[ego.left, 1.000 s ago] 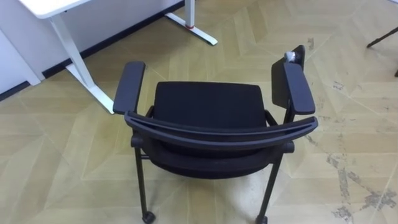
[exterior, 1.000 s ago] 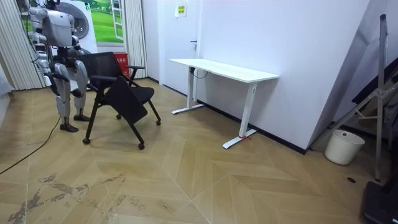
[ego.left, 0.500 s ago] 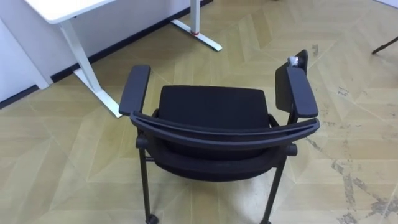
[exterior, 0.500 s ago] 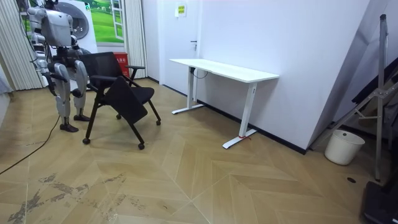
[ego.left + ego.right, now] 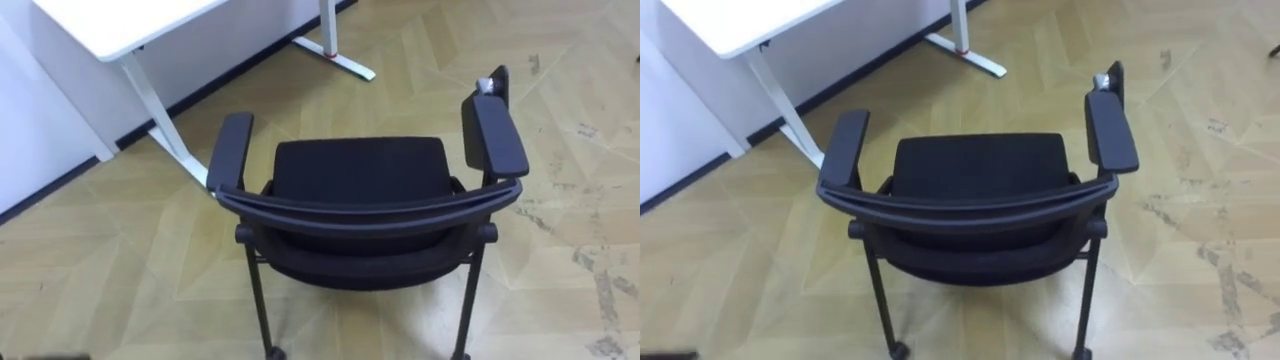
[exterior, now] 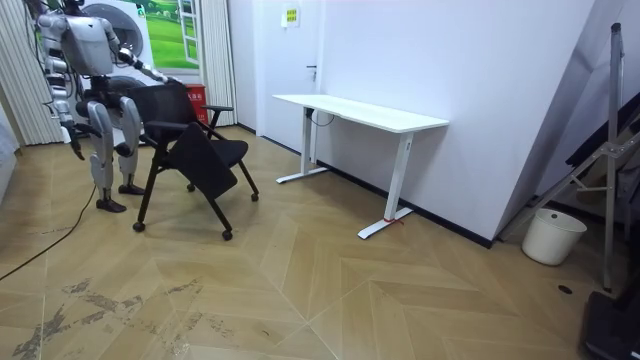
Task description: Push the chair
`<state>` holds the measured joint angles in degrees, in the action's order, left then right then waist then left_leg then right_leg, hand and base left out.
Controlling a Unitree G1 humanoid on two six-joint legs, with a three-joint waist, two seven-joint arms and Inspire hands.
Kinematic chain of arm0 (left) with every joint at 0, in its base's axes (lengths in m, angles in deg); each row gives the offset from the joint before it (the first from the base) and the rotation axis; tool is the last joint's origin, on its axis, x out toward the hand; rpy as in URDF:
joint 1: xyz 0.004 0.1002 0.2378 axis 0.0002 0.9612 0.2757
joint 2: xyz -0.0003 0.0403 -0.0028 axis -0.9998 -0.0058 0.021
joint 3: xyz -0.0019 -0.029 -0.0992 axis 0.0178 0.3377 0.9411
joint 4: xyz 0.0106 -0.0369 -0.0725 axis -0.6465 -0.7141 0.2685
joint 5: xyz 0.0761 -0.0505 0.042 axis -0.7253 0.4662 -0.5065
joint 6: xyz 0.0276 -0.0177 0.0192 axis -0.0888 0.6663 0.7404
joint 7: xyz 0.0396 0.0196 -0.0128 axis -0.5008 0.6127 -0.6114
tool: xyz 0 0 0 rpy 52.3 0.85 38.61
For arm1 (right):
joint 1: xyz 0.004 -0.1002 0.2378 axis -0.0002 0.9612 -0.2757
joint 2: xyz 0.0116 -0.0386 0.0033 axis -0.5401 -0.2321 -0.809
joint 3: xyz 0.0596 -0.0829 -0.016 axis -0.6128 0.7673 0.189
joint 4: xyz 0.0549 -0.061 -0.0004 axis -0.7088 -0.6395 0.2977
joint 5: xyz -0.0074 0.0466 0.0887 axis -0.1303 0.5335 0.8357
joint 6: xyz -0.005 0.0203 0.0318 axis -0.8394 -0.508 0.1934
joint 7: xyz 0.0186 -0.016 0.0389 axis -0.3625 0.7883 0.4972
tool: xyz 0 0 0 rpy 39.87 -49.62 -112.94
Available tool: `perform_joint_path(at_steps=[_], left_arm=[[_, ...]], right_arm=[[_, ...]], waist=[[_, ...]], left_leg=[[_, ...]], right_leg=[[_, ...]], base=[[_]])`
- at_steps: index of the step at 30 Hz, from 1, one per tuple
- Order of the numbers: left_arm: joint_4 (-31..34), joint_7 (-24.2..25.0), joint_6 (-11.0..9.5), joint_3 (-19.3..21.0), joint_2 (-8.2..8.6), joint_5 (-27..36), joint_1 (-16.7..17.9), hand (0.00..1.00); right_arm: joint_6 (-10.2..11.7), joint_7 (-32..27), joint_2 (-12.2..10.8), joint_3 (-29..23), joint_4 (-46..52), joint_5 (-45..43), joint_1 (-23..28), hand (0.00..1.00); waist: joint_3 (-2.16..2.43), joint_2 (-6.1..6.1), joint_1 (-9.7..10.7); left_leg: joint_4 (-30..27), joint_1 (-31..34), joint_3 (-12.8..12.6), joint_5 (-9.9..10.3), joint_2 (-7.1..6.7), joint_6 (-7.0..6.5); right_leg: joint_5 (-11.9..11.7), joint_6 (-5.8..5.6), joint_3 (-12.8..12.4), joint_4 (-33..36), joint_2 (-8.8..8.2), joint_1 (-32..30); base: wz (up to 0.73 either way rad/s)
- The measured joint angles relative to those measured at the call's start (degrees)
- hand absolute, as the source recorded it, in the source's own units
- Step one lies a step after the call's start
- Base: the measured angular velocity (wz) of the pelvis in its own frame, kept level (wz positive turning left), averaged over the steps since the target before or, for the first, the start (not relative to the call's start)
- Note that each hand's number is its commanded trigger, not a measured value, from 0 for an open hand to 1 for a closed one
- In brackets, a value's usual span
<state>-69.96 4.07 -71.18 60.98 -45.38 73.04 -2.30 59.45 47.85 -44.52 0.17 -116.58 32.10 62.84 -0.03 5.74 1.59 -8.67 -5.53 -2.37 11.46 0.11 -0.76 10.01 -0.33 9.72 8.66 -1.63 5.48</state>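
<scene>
A black chair (image 5: pixel 360 172) with two armrests and small castors stands on the wood floor right before me, its back rail (image 5: pixel 370 212) nearest to me and its seat facing away. In the room view I stand behind the chair (image 6: pixel 190 140) at the room view's left. My left arm reaches out to the left of the chair, and my left hand (image 6: pixel 170 78) is raised. My right hand (image 6: pixel 75 152) hangs low beside my body, away from the chair. The left hand does not touch the chair.
A white desk (image 5: pixel 120 22) on white legs stands ahead to the left against the wall, one foot (image 5: pixel 340 58) stretching across the floor beyond the chair. In the room view a white bucket (image 6: pixel 552 236) and dark stands are far right. Open floor lies ahead to the right.
The eye view has shifted, so the camera moved. In the room view my left arm has risen and my right arm has barely moved. The chair stands where it was.
</scene>
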Motion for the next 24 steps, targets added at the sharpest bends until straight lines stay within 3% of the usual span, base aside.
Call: perform_joint_path(at_steps=[4,7,11,18,24], left_arm=[[7.99,0.71,0.37,0.00,-2.20,-4.60,-1.39,0.00],[16.74,2.72,1.67,-0.40,-2.30,-10.83,-1.42,0.00],[24.62,4.80,2.90,-0.64,-2.32,-13.07,-1.62,0.00],[40.03,8.76,5.33,-4.78,-4.30,-21.86,-2.94,0.00],[50.77,13.28,6.51,-8.26,-4.51,-30.19,-4.56,0.00]], right_arm=[[0.04,0.07,0.11,-0.27,0.05,-0.02,0.18,0.00],[0.03,0.54,0.18,-0.23,0.13,0.55,0.13,0.00],[0.02,1.65,0.24,-0.24,0.16,0.55,-0.09,0.00],[0.01,2.31,0.61,0.07,0.10,1.31,0.05,0.00],[-0.05,2.53,1.06,1.94,-0.59,1.25,-0.44,0.00]], waist=[[-0.02,0.00,-0.33],[-0.13,0.68,-0.28],[-0.11,1.48,0.26],[-0.35,1.55,1.10],[-0.32,1.86,2.08]], left_leg=[[-0.04,0.40,-0.01,0.00,0.00,0.00],[-0.16,0.29,0.13,0.00,-0.01,0.00],[-0.37,0.31,0.17,0.00,0.00,0.01],[-0.91,1.05,0.75,0.00,-0.08,0.01],[-0.98,1.21,0.79,-0.01,-0.18,-0.01]], right_leg=[[0.00,0.00,-0.17,0.02,0.00,-0.53],[-0.01,-0.01,-0.11,0.02,-0.04,-0.26],[-0.01,-0.01,-0.08,0.05,-0.07,-0.48],[-0.01,-0.01,-0.11,-0.08,-0.11,-0.61],[-0.01,-0.01,-0.28,-0.09,-0.19,-0.68]], base=[[-0.01],[0.00],[0.00],[0.04],[0.01]])
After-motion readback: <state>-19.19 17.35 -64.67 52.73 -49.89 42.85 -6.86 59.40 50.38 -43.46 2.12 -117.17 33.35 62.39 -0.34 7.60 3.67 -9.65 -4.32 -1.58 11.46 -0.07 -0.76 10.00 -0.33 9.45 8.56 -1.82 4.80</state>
